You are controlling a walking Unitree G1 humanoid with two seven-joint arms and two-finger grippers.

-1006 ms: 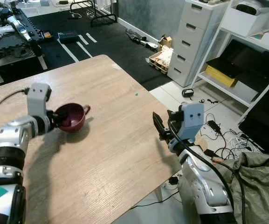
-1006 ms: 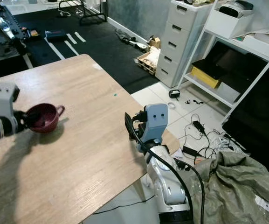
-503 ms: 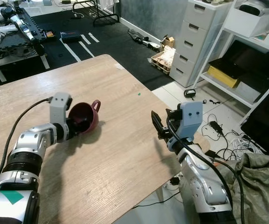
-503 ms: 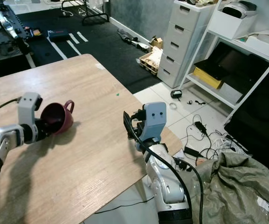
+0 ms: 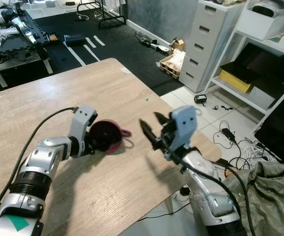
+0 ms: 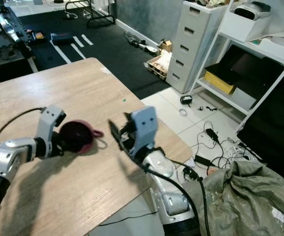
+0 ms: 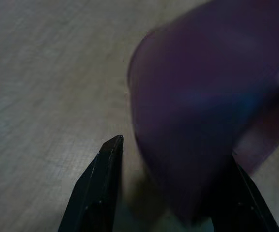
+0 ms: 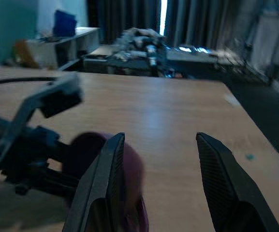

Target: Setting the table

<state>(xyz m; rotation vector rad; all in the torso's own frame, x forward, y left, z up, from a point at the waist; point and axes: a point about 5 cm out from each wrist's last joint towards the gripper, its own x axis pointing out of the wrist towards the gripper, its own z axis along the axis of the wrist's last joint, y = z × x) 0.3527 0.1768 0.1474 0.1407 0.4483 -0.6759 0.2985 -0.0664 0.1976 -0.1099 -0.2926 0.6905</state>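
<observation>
A maroon cup (image 5: 107,136) with a side handle lies tilted on its side just above the wooden table (image 5: 107,78), near its right half. My left gripper (image 5: 95,140) is shut on it, the cup's body (image 7: 197,111) sitting between the two black fingers (image 7: 100,188). My right gripper (image 5: 149,120) hovers open over the table a short way to the right of the cup, its fingers pointing toward it. In the right wrist view the cup (image 8: 132,169) shows at the lower left, partly hidden behind the left finger.
The table's right edge (image 5: 181,128) drops to a white tiled floor with cables (image 5: 230,132). A white drawer unit (image 5: 208,39) and a shelf with a yellow box (image 5: 235,78) stand beyond. A grey-green cloth (image 5: 267,196) lies at the lower right.
My left gripper has carried the cup to the right across the table, and the cup now tips onto its side. My right gripper has swung left over the table toward the cup.
</observation>
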